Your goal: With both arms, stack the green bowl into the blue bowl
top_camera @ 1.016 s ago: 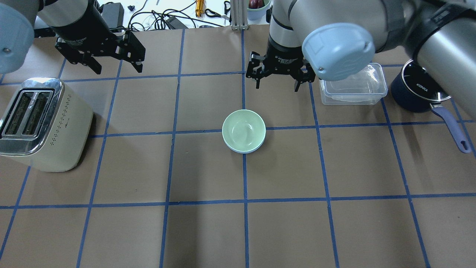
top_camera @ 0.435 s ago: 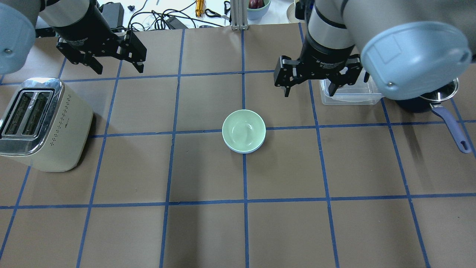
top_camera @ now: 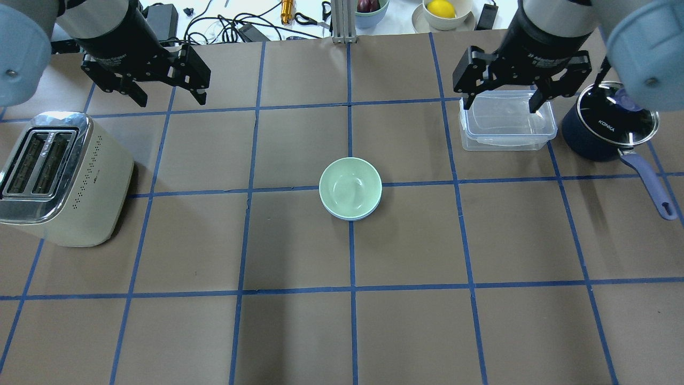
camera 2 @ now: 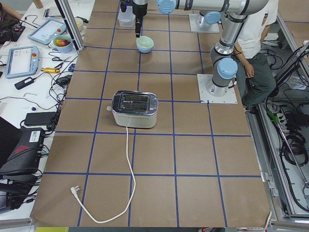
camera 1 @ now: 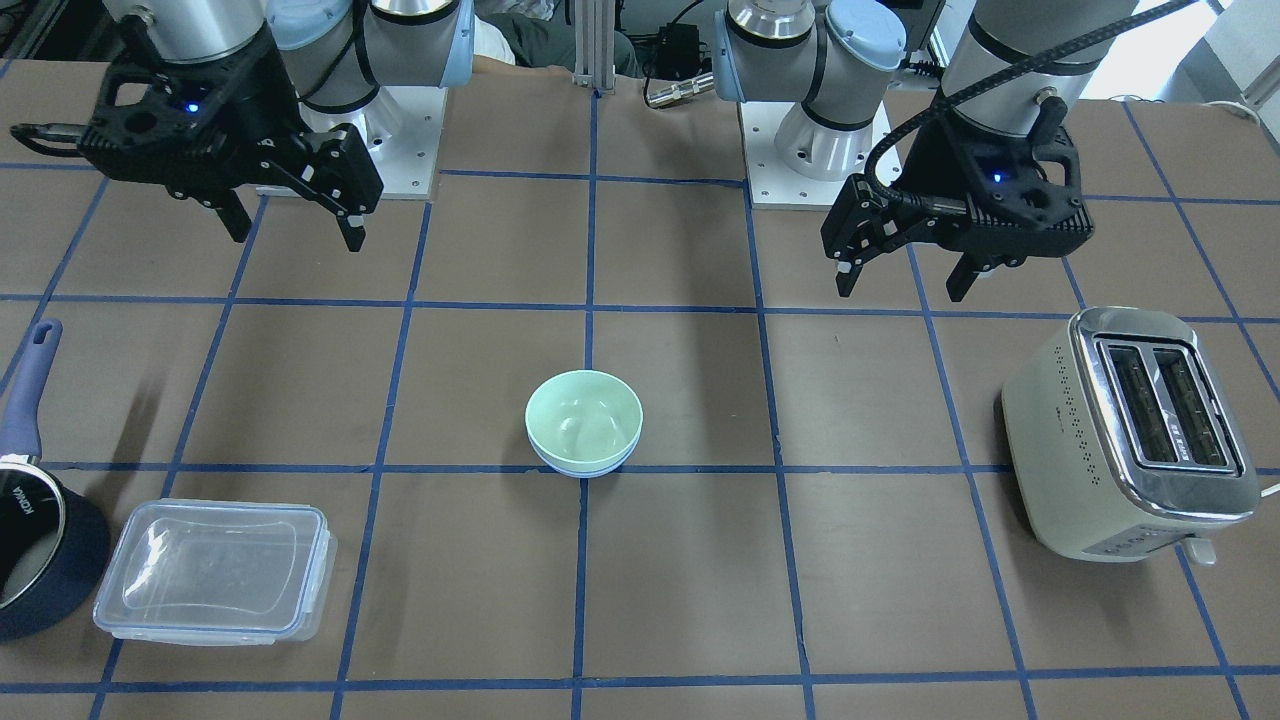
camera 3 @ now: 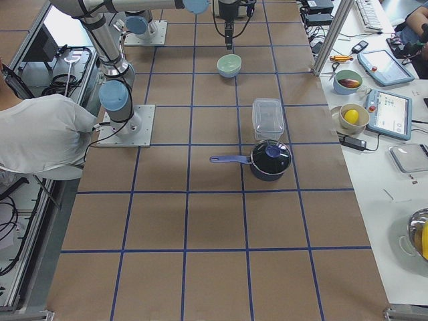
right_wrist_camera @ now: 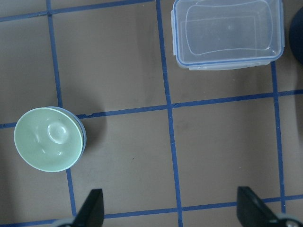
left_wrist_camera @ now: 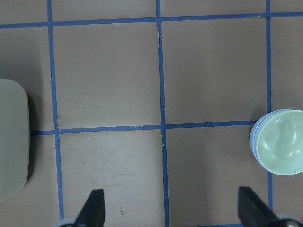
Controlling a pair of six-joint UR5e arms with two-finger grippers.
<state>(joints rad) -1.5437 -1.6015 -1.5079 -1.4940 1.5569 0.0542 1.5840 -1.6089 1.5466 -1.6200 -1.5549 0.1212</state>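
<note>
The green bowl point(top_camera: 350, 187) sits nested inside the blue bowl point(top_camera: 343, 216) at the table's middle; only the blue rim shows beneath it. Both also show in the front view, the green bowl point(camera 1: 583, 415) above the blue bowl point(camera 1: 585, 468). My left gripper point(top_camera: 170, 100) is open and empty, raised at the back left, well away from the bowls. My right gripper point(top_camera: 500, 106) is open and empty, raised over bare table between the bowls and the clear container at the back right. The right wrist view shows the green bowl point(right_wrist_camera: 47, 139) at its lower left.
A cream toaster point(top_camera: 59, 176) stands at the left edge. A clear plastic container point(top_camera: 505, 125) and a dark navy saucepan point(top_camera: 606, 131) with a long handle sit at the back right. Cables and small bowls lie beyond the table's far edge.
My right gripper has moved right and up, away from the bowls. The left gripper and the stacked bowls have not moved.
</note>
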